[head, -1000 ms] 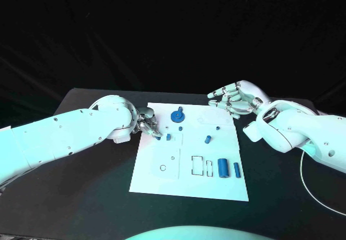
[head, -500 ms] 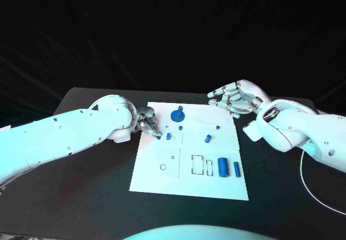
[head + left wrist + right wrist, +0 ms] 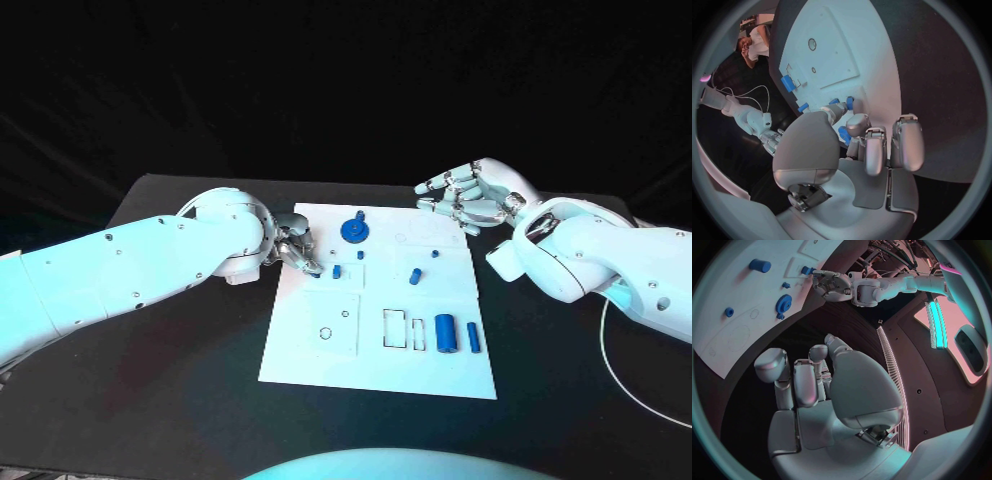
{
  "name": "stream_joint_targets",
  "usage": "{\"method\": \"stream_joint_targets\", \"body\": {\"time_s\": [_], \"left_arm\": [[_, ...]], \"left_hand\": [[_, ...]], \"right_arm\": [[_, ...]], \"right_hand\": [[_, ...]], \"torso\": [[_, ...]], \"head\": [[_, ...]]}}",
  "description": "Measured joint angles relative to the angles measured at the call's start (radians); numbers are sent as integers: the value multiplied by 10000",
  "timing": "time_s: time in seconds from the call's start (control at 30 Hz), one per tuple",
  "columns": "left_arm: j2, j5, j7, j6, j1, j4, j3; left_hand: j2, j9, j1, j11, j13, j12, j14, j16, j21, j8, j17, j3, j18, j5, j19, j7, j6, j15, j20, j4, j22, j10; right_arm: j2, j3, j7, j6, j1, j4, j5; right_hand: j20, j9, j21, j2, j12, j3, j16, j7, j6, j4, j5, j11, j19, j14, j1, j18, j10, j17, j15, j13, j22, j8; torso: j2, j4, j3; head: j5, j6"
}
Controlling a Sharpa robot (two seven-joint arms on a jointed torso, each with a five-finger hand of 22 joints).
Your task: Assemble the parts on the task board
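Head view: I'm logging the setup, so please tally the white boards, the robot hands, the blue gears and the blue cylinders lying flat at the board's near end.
Board: 1
Hands: 2, left hand and right hand
Gears: 2, large gear and small gear
Cylinders lying flat: 2, thick cylinder and thin cylinder
Total: 7

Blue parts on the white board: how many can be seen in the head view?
9: two gears at the far end, five small pieces in the middle, two cylinders nearest the robot. Another may hide under the left hand.
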Motion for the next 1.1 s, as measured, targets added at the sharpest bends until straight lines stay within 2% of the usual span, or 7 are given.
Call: {"method": "stream_joint_targets", "body": {"time_s": [0.17, 0.4, 0.47, 0.63, 0.77, 0.83, 1.1], "left_arm": [[22, 129, -98, 13, 1, -55, 2], [141, 330, -286, -33, -1, -233, -2], [190, 376, -328, -53, 3, -282, 1], [330, 467, -432, -74, 7, -408, 3], [417, 532, -514, -62, 6, -496, 0], [445, 553, -552, -47, -8, -527, -13], [475, 619, -646, 31, -14, -569, -16]], "left_hand": [[125, -3, -374, -53, -5, 0, 0, 0, 0, 31, 0, 236, -1, 58, 4, -14, 18, 0, -4, -96, -1, 54], [280, 65, -1025, -107, 68, 67, 0, 0, 40, 60, -1, 678, 0, 58, 36, -90, 163, -73, -37, -540, -1, 108], [299, 70, -1126, -126, 71, 67, 0, 0, 40, 66, -1, 709, 0, 57, 36, -105, 180, -73, -36, -572, -1, 128], [446, 65, -1320, -139, 118, 67, -36, 0, 40, 90, -2, 723, 0, 57, 72, -109, 189, -109, -72, -586, -2, 140], [522, 43, -1421, -152, 187, 142, -36, 0, 80, 117, -3, 580, 0, 56, 72, -124, 232, -109, -72, -445, -2, 154], [468, 32, -1471, -161, 227, 143, -36, 0, 107, 117, -3, 543, 1, 56, 72, -218, 329, -109, -72, -408, -2, 234], [445, 39, -1658, -195, 375, 261, -1, 0, 157, 117, -4, 320, 0, 56, 72, -312, 500, -144, -72, -299, -3, 268]], "right_arm": [[-9, 0, 0, 7, -1, 5, 0], [-12, 0, 0, 11, -1, 6, 1], [-9, 0, 0, 11, -1, 6, 1], [4, 0, 0, 15, -1, -2, 1], [6, 0, -1, 19, -1, -7, 1], [4, 0, -2, 22, -1, -8, 1], [2, -2, -6, 38, -4, -14, 1]], "right_hand": [[0, 0, 0, 0, 0, 0, 0, 0, 0, 0, 0, 0, 0, 0, 0, 0, 0, 0, 0, 0, 0, 0], [0, 0, 0, 0, 0, 0, 0, 0, 0, 0, 0, 1, 0, 0, 0, 1, 0, 0, 0, 0, 0, 0], [0, 0, 0, 0, 0, 0, 0, 0, 0, 0, 0, 1, 0, 0, 0, 0, 1, 0, 0, 0, 0, 0], [0, 0, 0, 0, 0, 0, 0, 0, 0, 0, 0, 1, 0, 0, 0, 0, 1, 0, 0, 0, 0, 0], [0, 0, 0, 0, 0, 28, -40, 0, 0, 28, 0, 1, 0, 0, 0, 0, 1, -26, 0, -21, -37, 0], [0, 0, 0, 0, 0, 28, -40, 0, 0, 28, 0, 1, 0, 0, 0, 0, 1, -26, 0, -21, -37, 0], [0, 0, -37, 0, 0, 28, -40, 0, 0, 28, 0, 1, 0, 0, 0, 0, 1, -26, 0, -21, -43, 0]], "torso": [[-2, 0, 0], [-3, 1, 3], [-3, 1, 4], [3, -4, 4], [8, -9, 3], [8, -10, 3], [2, -8, 2]], "head": [[-7, -1], [-14, -8], [-15, -8], [-14, -8], [-14, -22], [-22, -33], [-48, -61]]}}
